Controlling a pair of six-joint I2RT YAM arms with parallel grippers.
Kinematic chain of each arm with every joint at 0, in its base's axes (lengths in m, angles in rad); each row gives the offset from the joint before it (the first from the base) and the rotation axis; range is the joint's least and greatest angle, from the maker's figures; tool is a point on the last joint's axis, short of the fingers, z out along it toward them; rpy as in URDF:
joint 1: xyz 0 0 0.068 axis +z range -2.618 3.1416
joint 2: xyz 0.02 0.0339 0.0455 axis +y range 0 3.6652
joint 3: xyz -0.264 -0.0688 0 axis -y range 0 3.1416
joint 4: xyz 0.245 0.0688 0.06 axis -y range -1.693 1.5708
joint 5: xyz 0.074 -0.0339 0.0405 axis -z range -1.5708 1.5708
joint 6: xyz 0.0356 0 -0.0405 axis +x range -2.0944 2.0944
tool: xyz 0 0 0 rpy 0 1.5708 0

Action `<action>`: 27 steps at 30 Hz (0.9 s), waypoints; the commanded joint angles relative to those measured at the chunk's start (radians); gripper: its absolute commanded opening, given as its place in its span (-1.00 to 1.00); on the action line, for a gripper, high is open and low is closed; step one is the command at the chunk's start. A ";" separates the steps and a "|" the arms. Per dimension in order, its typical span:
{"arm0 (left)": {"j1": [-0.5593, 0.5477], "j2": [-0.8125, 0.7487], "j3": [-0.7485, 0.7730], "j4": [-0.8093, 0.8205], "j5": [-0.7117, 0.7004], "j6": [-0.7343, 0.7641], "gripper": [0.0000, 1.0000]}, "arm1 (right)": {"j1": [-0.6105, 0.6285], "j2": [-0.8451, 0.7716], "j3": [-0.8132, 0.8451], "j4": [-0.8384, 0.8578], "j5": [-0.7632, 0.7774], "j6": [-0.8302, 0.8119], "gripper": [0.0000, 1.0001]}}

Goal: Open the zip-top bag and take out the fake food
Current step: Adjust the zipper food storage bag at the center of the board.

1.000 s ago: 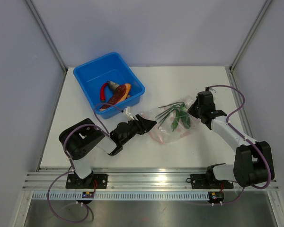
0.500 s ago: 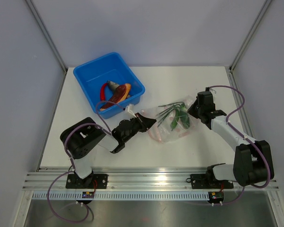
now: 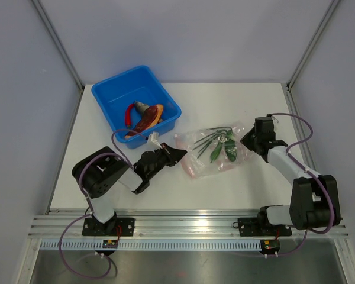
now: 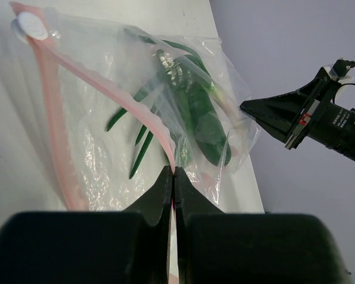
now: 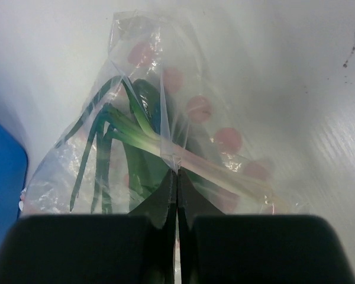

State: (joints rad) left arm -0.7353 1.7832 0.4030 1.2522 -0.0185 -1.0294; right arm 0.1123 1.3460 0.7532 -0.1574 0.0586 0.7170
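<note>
The zip-top bag [image 3: 208,165] lies stretched between my two grippers at the table's middle. My left gripper [image 3: 180,152] is shut on its pinkish zip strip [image 4: 54,142], pinching one lip at the jaw tips [image 4: 174,173]. My right gripper [image 3: 244,139] is shut on the clear plastic at the opposite end [image 5: 177,170]. Green fake food [image 3: 219,150] lies inside the bag: long green stalks [image 5: 127,133] and a dark green piece [image 4: 198,115]. More fake food [image 3: 144,116], a fish, a red chili and an orange piece, lies in the blue tub.
The blue tub [image 3: 119,99] stands at the back left, just beyond the left gripper, and its edge [image 5: 1,195] shows in the right wrist view. Grey walls close in the table on the back, left and right. An aluminium rail runs along the near edge.
My left gripper has shut on the zip strip. The right gripper has drawn its end of the bag to the right, pulling the bag out flatter.
</note>
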 commanded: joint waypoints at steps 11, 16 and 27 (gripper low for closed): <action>0.014 -0.074 0.025 0.222 0.054 0.058 -1.00 | -0.023 -0.119 -0.046 0.039 0.032 0.042 -1.00; 0.014 -0.125 0.031 0.202 0.075 0.066 -1.00 | -0.025 -0.077 -0.032 0.032 0.023 0.045 -1.00; 0.034 -0.165 -0.035 0.289 0.075 -0.001 -1.00 | -0.048 -0.042 -0.035 0.024 0.026 0.075 -1.00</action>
State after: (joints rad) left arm -0.7200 1.6421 0.3977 1.2835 0.0578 -1.0180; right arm 0.0822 1.2964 0.7113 -0.1543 0.0666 0.7719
